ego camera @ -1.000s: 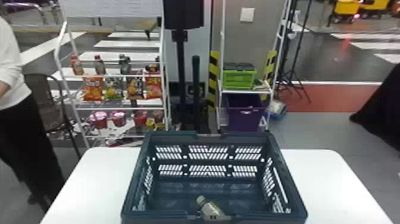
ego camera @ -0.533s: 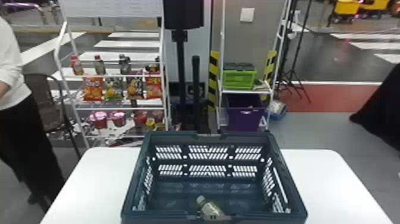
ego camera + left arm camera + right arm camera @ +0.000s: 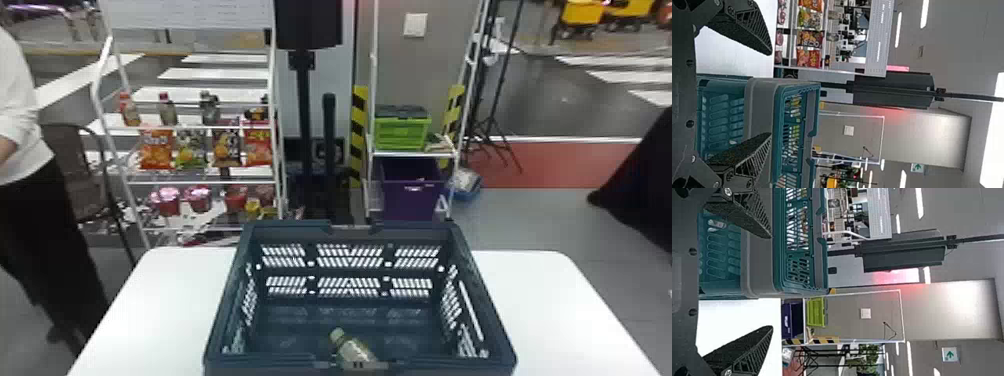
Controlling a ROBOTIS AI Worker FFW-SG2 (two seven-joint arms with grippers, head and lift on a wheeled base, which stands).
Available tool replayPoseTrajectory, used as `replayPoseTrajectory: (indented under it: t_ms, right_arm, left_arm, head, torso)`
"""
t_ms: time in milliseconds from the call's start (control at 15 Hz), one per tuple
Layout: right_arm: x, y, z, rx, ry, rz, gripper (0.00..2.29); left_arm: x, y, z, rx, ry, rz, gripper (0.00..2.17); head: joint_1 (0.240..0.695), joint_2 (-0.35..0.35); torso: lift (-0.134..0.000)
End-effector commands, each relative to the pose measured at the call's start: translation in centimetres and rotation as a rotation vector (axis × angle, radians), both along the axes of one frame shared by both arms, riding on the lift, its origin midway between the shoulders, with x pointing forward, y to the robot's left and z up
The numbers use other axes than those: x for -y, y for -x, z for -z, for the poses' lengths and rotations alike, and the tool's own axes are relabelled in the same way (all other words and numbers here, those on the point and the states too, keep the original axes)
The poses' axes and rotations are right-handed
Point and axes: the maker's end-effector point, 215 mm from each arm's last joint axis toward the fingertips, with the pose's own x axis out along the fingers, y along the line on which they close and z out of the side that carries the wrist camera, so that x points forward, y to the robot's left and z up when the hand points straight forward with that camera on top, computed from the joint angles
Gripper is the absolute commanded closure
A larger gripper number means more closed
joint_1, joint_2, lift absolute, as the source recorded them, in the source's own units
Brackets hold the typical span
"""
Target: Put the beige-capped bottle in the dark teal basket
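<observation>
The dark teal basket stands on the white table. Inside it, at the near side, the beige-capped bottle lies tilted, its lower end hidden behind the near rim. In the left wrist view my left gripper is open, with the basket beyond its fingers. My right gripper is likewise open in the right wrist view, nothing between its fingers but the basket's corner and table behind them.
The white table extends on both sides of the basket. Behind it stand a snack rack and a second rack holding a green crate and a purple bin. A person is at the left edge.
</observation>
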Motion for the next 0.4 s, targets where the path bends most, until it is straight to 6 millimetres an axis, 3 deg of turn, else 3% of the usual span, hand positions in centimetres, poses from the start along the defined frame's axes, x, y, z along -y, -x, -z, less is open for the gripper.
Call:
replayPoseTrajectory:
  t_ms: [0, 333]
  right_arm:
    - [0.08, -0.01, -0.12, 0.002, 0.002, 0.001, 0.06]
    - [0.07, -0.03, -0.2, 0.004, 0.001, 0.001, 0.07]
  left_arm:
    - [-0.01, 0.01, 0.05, -0.001, -0.001, 0.0, 0.16]
    - [0.01, 0.08, 0.17, -0.004, 0.0, 0.0, 0.16]
  head:
    - [0.499, 0.0]
    - [0.499, 0.0]
  torso:
    - [0.0]
    - [0.0]
